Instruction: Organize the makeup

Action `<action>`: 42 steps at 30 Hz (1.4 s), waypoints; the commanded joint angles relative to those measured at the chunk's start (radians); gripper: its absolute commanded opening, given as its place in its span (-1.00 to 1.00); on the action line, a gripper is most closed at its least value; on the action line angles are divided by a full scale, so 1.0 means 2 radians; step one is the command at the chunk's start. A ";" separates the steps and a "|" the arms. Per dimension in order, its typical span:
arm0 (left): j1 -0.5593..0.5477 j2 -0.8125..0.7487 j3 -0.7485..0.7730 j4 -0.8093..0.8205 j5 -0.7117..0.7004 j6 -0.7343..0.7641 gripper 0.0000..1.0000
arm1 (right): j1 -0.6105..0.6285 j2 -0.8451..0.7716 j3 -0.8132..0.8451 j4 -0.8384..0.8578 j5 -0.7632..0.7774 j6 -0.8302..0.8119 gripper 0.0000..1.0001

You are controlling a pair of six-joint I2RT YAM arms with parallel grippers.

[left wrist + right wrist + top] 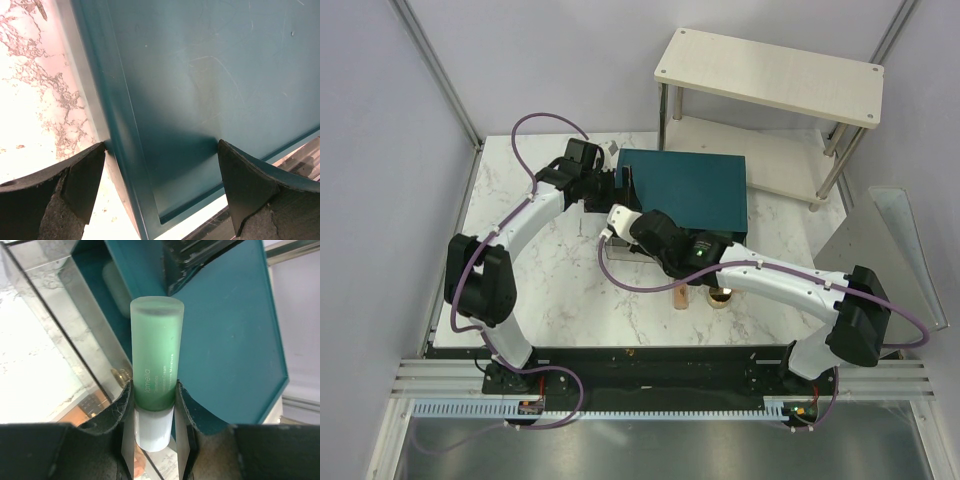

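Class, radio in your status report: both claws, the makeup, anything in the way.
Left claw open, straddling teal box edge. Right claw shut on mint-green tube, facing open drawer. No obstruction seen.

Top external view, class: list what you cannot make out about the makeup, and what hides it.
Mint-green tube with white cap: hidden in the top view beneath the right tool; only the right wrist view shows it.
Peach-tan tube and round gold-rimmed item: top view, partly under the right arm, too small for detail.
Pale object inside the teal box: right wrist view, blurred.
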 commanded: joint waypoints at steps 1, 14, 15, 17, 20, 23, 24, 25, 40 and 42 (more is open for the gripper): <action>-0.006 0.028 -0.003 -0.030 -0.017 0.038 0.96 | 0.001 -0.010 -0.003 -0.003 -0.020 0.027 -0.92; -0.006 0.029 -0.008 -0.030 -0.020 0.038 0.96 | 0.001 0.004 -0.005 -0.016 -0.008 0.049 -0.41; -0.006 0.029 -0.007 -0.029 -0.020 0.038 0.96 | 0.001 0.005 -0.005 -0.015 0.009 0.051 -0.41; -0.006 0.030 -0.006 -0.029 -0.019 0.038 0.96 | 0.001 0.010 -0.006 -0.013 0.023 0.050 -0.41; -0.006 0.029 -0.008 -0.030 -0.018 0.038 0.96 | 0.001 0.017 -0.004 -0.010 0.027 0.046 -0.38; -0.006 0.029 -0.009 -0.030 -0.019 0.037 0.96 | 0.001 0.026 0.000 -0.011 0.030 0.045 -0.22; -0.006 0.028 -0.010 -0.030 -0.019 0.037 0.96 | 0.001 0.026 0.000 -0.011 0.029 0.046 -0.12; -0.006 0.027 -0.010 -0.030 -0.019 0.036 0.96 | 0.001 0.027 0.001 -0.012 0.027 0.047 0.28; -0.004 0.025 0.004 -0.031 -0.022 0.037 0.96 | 0.001 0.000 0.090 -0.046 0.122 0.103 0.96; -0.003 0.024 0.011 -0.034 -0.023 0.038 0.96 | 0.001 -0.002 0.124 -0.076 0.110 0.136 0.96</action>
